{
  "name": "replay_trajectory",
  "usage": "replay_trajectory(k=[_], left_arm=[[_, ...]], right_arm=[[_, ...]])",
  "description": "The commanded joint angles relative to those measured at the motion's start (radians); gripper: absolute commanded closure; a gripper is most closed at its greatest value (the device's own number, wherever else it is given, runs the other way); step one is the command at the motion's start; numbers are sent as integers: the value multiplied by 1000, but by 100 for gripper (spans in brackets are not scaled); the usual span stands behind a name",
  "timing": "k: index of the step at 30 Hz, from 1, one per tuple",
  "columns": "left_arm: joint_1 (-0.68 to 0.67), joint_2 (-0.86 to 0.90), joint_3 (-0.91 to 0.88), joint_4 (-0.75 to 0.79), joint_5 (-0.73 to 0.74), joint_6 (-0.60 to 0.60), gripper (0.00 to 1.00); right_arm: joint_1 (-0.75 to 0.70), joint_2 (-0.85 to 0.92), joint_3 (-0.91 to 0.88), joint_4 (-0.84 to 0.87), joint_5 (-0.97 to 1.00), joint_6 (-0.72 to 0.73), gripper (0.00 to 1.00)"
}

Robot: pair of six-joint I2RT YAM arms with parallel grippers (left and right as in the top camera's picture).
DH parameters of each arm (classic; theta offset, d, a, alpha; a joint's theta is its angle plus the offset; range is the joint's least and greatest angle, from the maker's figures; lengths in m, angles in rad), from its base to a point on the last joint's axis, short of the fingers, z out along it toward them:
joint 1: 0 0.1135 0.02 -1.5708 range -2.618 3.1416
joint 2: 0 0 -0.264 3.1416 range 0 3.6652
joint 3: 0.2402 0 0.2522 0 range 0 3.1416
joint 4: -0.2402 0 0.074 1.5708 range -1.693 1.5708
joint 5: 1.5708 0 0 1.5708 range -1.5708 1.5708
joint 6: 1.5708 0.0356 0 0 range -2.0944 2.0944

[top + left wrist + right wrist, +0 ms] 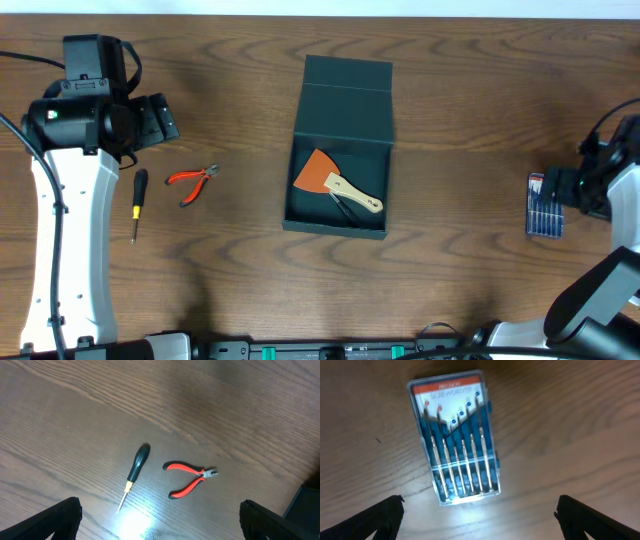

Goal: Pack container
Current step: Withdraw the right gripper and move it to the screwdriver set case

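Note:
The dark teal container (300,133) stands open mid-table, its flap lid laid back. Inside lie an orange-bladed scraper with a wooden handle (335,183) and a thin dark tool. Red-handled pliers (192,180) (190,478) and a black-handled screwdriver (138,200) (135,471) lie on the table at the left. My left gripper (160,522) hovers open and empty above them. A clear case of precision screwdrivers (545,206) (456,437) lies at the right. My right gripper (479,517) is open and empty just beside it.
The wooden table (460,120) carries only these items. The left arm's white link (65,250) runs along the left edge. The right arm (600,290) reaches in from the bottom right.

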Motion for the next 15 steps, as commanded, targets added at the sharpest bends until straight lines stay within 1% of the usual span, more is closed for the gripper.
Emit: replay_trajectory(k=[1,6,9,15], left_arm=[[5,10,-5,6,-5,10,2],[5,10,-5,5,-5,10,2],[5,10,-5,4,-5,10,1],[5,10,-5,-2,-5,10,1]], right_arm=[[-3,19,-40,42,-29,-84,1],[-3,57,-53,91,-31,-99,1],[-3,93,-53,100,-71,-132,1],[-3,176,-53,125,-81,-132,1]])
